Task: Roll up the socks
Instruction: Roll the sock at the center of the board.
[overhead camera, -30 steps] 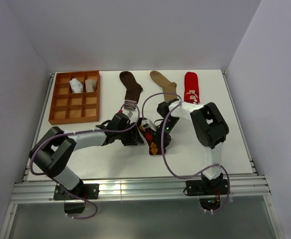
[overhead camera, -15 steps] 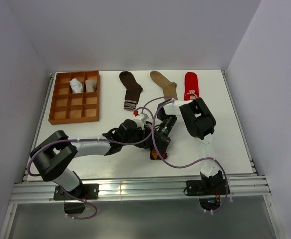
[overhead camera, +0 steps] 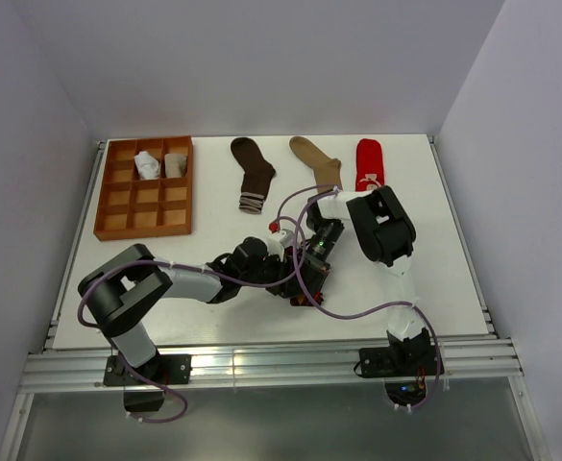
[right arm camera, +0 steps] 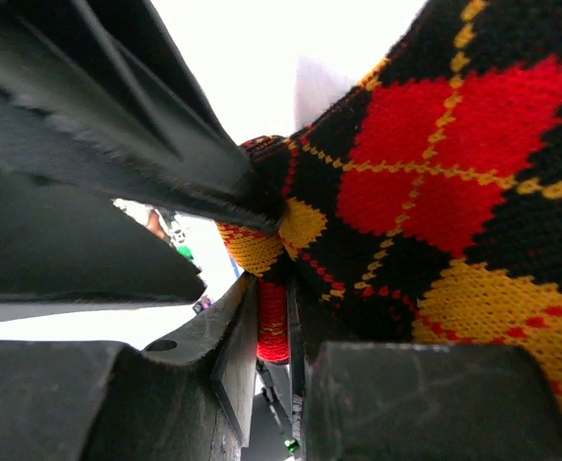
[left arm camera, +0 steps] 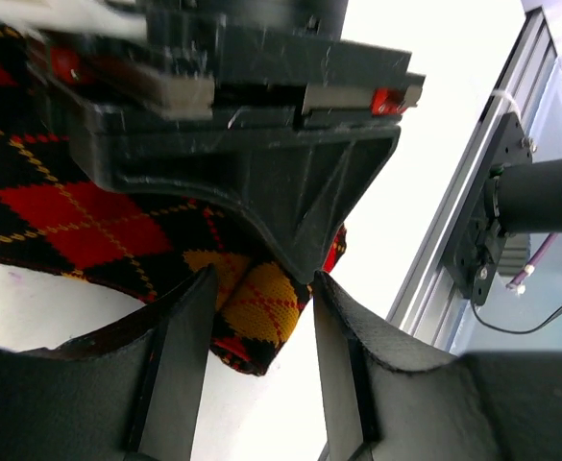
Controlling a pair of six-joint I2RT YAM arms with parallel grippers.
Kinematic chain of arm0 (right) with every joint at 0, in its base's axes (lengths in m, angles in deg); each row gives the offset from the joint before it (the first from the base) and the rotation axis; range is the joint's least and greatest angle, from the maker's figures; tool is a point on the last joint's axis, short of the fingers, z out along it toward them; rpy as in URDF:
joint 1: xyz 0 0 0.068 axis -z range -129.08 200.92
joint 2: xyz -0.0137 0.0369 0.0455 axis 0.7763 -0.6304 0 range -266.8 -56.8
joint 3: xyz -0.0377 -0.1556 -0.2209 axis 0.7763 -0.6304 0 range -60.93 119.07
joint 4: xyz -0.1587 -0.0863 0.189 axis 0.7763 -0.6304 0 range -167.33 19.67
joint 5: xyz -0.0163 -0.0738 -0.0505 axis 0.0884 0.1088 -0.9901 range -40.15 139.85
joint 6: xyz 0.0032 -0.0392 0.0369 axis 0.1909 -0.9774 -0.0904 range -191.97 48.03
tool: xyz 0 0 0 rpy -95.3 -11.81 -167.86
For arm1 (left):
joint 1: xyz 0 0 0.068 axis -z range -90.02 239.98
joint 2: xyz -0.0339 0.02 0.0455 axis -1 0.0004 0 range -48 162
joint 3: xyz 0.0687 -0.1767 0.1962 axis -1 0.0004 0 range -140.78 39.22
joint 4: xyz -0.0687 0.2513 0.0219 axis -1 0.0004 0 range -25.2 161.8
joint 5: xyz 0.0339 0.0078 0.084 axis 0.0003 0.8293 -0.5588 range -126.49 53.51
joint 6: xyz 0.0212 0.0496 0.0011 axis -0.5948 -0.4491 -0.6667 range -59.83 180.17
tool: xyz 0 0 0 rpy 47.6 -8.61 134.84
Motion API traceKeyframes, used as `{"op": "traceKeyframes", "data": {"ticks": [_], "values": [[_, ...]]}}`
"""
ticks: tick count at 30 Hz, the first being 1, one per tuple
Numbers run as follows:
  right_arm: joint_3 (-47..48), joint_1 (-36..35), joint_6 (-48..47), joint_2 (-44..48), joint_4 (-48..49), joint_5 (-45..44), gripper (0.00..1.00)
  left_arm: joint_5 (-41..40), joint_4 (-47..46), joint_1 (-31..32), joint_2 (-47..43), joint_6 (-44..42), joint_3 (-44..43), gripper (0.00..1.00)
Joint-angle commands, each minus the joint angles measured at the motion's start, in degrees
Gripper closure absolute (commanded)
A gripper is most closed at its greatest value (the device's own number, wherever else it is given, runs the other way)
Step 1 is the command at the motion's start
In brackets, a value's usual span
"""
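Observation:
The black-orange argyle sock [overhead camera: 301, 291] lies at the table's middle front, mostly hidden under both grippers. My right gripper [right arm camera: 273, 327] is shut on a fold of this sock [right arm camera: 434, 182], pinching a red and yellow strip between its pads. My left gripper [left arm camera: 256, 360] is open, and its fingers [left arm camera: 173, 370] straddle the sock's rolled yellow end [left arm camera: 261, 307], right under the right gripper's body [left arm camera: 261, 163]. In the top view the left gripper [overhead camera: 282, 275] and the right gripper [overhead camera: 311, 261] meet over the sock. The dark brown sock [overhead camera: 254, 173], tan sock [overhead camera: 319, 161] and red sock [overhead camera: 369, 165] lie flat at the back.
The orange-brown gridded tray [overhead camera: 117, 206] stands at the back left with a rolled white sock [overhead camera: 147, 164] and a rolled beige sock [overhead camera: 175, 165] in its back compartments. The aluminium rail [overhead camera: 261, 365] runs along the table's near edge, also in the left wrist view [left arm camera: 473, 240].
My left gripper has moved right and nearer along the argyle sock, to its near end. My right arm has folded in over the sock and has held there for the last half second.

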Motion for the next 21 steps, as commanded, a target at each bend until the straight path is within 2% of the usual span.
{"op": "traceKeyframes", "data": {"ticks": [1, 18, 20, 21], "values": [[1.7, 0.9, 0.1, -1.2, 4.9, -3.6, 0.86, 2.5, -3.3, 0.4, 1.0, -0.2, 0.3, 0.50], [2.2, 1.6, 6.5, -0.6, 8.8, -4.2, 0.85, 4.9, -0.4, 0.6, 3.7, -0.3, 0.6, 0.55], [1.9, 1.6, 7.4, -0.3, 9.9, -4.2, 0.85, 4.8, 0.6, 0.6, 4.2, 0.1, 0.0, 0.58], [1.9, 1.6, 7.4, -0.1, 9.9, -4.0, 0.85, 4.6, 0.8, 0.6, 4.4, 0.2, -0.2, 0.67]]}}
